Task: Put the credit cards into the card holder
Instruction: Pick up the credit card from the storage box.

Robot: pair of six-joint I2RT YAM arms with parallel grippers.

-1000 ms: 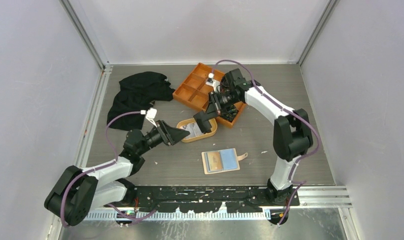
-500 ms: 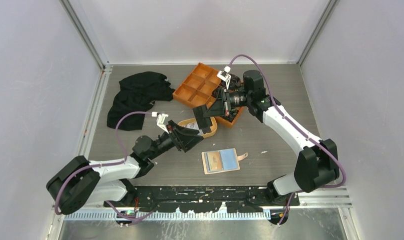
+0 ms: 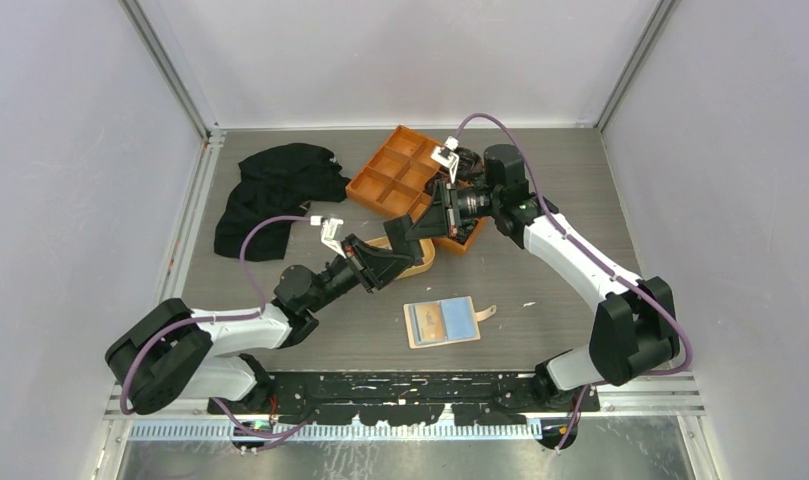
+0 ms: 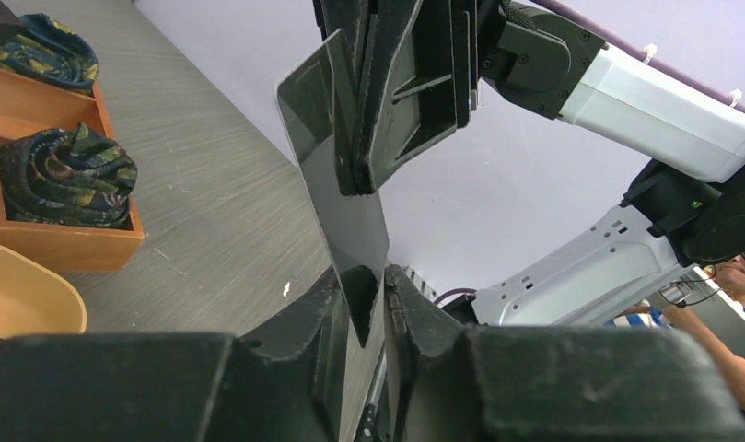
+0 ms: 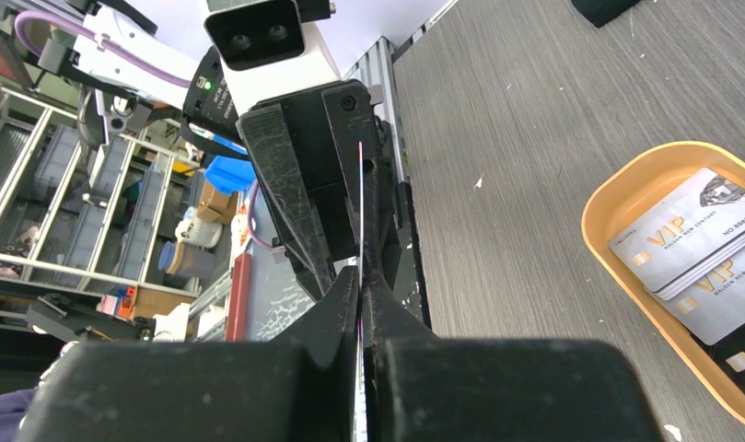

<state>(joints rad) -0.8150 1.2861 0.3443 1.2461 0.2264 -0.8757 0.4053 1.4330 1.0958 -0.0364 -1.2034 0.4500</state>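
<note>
My right gripper (image 5: 361, 274) is shut on a black credit card (image 5: 361, 198), seen edge-on there, and holds it in the air above the oval dish. My left gripper (image 4: 366, 281) faces it from below. Its jaws stand narrowly open round the card's (image 4: 345, 207) lower corner, with a slit of daylight beside the right finger. Overhead, the two grippers (image 3: 398, 258) (image 3: 404, 232) meet tip to tip. More credit cards (image 5: 691, 249), white with VIP print, lie in the dish. The beige card holder (image 3: 442, 321) lies open on the table, a light blue card in it.
The oval orange dish (image 3: 423, 262) sits under the grippers. Behind it is the orange divided tray (image 3: 390, 170) with rolled dark fabric (image 4: 66, 175) in its near compartments. A black cloth (image 3: 275, 190) lies at the back left. Grey walls enclose the table.
My left gripper has moved right and up to the card and narrowed its jaws round it. My right arm lifted the card higher above the dish.
</note>
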